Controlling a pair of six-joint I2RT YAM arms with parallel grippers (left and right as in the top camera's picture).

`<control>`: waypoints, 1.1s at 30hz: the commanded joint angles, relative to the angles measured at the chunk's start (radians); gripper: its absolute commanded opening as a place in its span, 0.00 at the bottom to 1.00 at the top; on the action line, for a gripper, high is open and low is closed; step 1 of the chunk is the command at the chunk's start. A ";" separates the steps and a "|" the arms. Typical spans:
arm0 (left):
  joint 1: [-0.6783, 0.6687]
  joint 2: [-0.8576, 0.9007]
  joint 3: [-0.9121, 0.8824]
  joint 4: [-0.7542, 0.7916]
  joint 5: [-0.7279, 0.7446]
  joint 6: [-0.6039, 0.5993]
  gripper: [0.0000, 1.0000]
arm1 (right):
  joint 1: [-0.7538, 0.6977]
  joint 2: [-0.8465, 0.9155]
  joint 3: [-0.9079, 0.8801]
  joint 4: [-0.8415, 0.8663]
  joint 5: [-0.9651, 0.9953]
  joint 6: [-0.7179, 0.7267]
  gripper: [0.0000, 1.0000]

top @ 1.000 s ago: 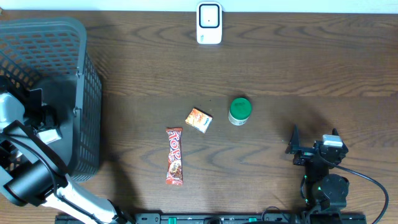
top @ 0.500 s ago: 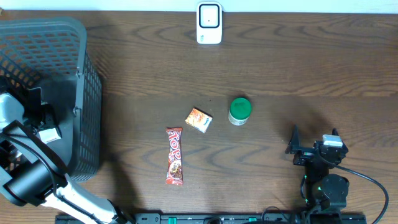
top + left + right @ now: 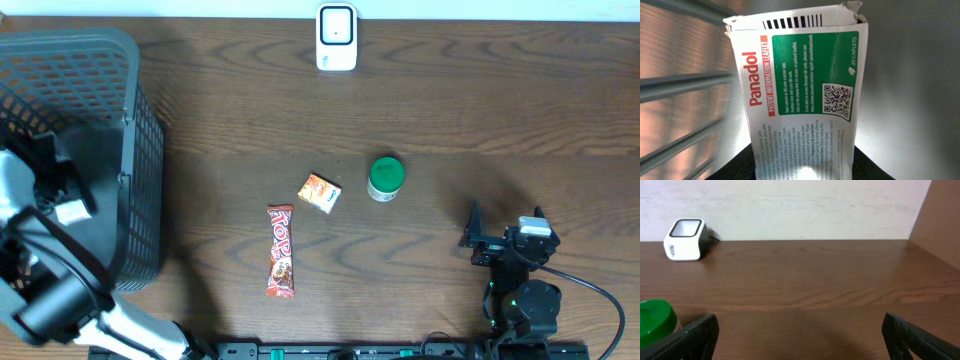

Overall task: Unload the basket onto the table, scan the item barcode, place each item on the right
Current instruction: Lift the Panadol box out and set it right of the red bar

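Down inside the grey basket (image 3: 110, 70) at the table's left, my left gripper (image 3: 68, 205) is shut on a white, green and red Panadol box (image 3: 805, 95). In the left wrist view the box stands between the black fingers (image 3: 735, 167), and its barcode (image 3: 792, 22) shows along the far top edge. The white scanner (image 3: 336, 38) stands at the back middle of the table, and is seen as the scanner (image 3: 685, 239) far left in the right wrist view. My right gripper (image 3: 505, 228) rests open near the front right with nothing between its fingers (image 3: 697, 335).
A green-lidded jar (image 3: 385, 177) stands mid-table, seen as the jar (image 3: 655, 322) beside my right gripper's left finger. A small orange box (image 3: 320, 192) and a red candy bar (image 3: 281, 251) lie left of it. The basket's mesh walls surround my left arm.
My left gripper's jaws have drawn in onto the Panadol box and the arm has shifted slightly inside the basket. The right arm has not moved.
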 commanded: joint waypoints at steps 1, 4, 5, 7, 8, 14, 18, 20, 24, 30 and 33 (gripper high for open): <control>0.006 -0.167 0.023 0.000 0.068 -0.041 0.45 | -0.008 -0.003 -0.005 0.000 0.002 -0.011 0.99; 0.006 -0.277 0.023 0.000 0.134 -0.083 0.45 | -0.009 -0.003 -0.005 0.000 0.002 -0.011 0.99; 0.006 -0.321 0.023 -0.002 0.176 -0.107 0.45 | -0.008 -0.003 -0.005 0.000 0.002 -0.011 0.99; 0.006 -0.386 0.023 -0.005 0.276 -0.141 0.44 | -0.009 -0.003 -0.005 0.000 0.002 -0.011 0.99; 0.005 -0.423 0.023 -0.009 0.353 -0.153 0.45 | -0.009 -0.003 -0.005 0.000 0.002 -0.011 0.99; -0.019 -0.588 0.023 -0.066 0.709 -0.218 0.45 | -0.008 -0.003 -0.005 0.000 0.002 -0.011 0.99; -0.075 -0.670 0.023 -0.132 0.875 -0.228 0.45 | -0.009 -0.003 -0.005 0.000 0.002 -0.011 0.99; -0.121 -0.705 0.023 -0.172 0.920 -0.228 0.45 | -0.009 -0.003 -0.005 0.000 0.002 -0.011 0.99; -0.230 -0.739 0.022 -0.266 0.932 -0.227 0.45 | -0.009 -0.003 -0.005 0.000 0.002 -0.011 0.99; -0.452 -0.740 0.001 -0.330 0.918 -0.216 0.45 | -0.009 -0.003 -0.005 0.000 0.002 -0.011 0.99; -0.569 -0.732 -0.022 -0.330 0.821 -0.216 0.45 | -0.009 -0.003 -0.005 0.000 0.002 -0.011 0.99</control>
